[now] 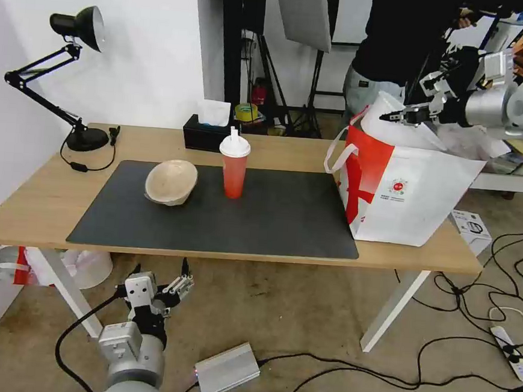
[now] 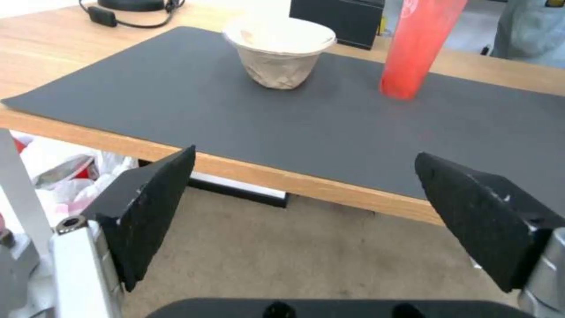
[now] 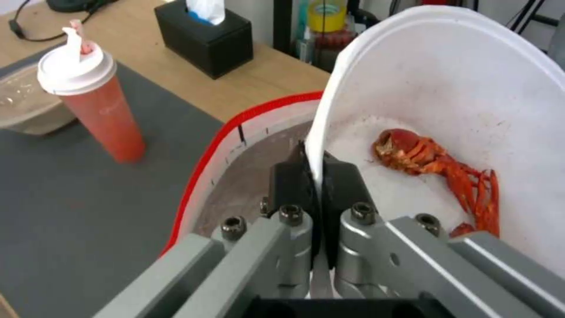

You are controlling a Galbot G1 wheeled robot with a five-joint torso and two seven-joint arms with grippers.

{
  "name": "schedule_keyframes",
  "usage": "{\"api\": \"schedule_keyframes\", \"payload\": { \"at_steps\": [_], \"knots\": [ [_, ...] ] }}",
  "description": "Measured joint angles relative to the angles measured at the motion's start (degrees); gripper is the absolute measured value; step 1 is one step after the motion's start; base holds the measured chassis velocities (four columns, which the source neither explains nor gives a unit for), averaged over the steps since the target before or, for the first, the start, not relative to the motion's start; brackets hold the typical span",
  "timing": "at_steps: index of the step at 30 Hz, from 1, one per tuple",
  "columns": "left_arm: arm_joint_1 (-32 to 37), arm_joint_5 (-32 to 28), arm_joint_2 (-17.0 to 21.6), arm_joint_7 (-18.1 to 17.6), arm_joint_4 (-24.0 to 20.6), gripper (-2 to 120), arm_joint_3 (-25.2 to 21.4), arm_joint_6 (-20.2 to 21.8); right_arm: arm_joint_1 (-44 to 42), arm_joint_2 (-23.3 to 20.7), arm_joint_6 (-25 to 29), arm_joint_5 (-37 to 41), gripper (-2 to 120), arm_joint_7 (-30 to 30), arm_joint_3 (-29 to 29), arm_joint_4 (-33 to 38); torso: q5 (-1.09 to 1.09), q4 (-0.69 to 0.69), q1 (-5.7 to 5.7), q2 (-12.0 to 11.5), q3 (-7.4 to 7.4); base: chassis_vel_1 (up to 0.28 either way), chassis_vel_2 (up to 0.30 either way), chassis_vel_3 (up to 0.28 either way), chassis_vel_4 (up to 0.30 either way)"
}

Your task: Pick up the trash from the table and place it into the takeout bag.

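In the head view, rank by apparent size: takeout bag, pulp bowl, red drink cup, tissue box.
1. takeout bag
2. pulp bowl
3-4. red drink cup and tissue box: look alike; the box sits farther back, so unranked.

The lower part of the white bowl is being hidden by the takeout bag rim in the head view. The red cup top is being cut off in the left wrist view. The bag's inside is being largely screened by the bowl.
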Motion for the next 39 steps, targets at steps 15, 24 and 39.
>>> {"api": "schedule_keyframes", "payload": {
  "at_steps": [15, 24, 39],
  "knots": [
    [-0.1, 0.7, -0.3, 0.0, 0.2, 100, 0.4, -0.1, 0.3, -1.2, 0.0, 0.7, 57, 1.0, -0.1, 2.3, 0.0, -0.01, 0.0, 0.0, 0.0, 0.0, 0.0, 0.0, 0.0],
    [0.2, 0.8, -0.3, 0.0, -0.1, 100, 0.5, -0.1, 1.1, -2.2, 0.0, 0.7, 90, 1.1, -0.5, 3.0, 0.0, 0.0, 0.0, 0.0, 0.0, 0.0, 0.0, 0.0, 0.0],
    [1.0, 0.9, -0.3, 0.0, -1.0, 100, -0.4, -0.2, 0.8, -7.3, 2.4, 3.0, 100, 8.5, 1.9, 12.8, -0.01, -0.01, 0.0, 0.0, 0.0, 0.0, 0.0, 0.0, 0.0]
  ]
}}
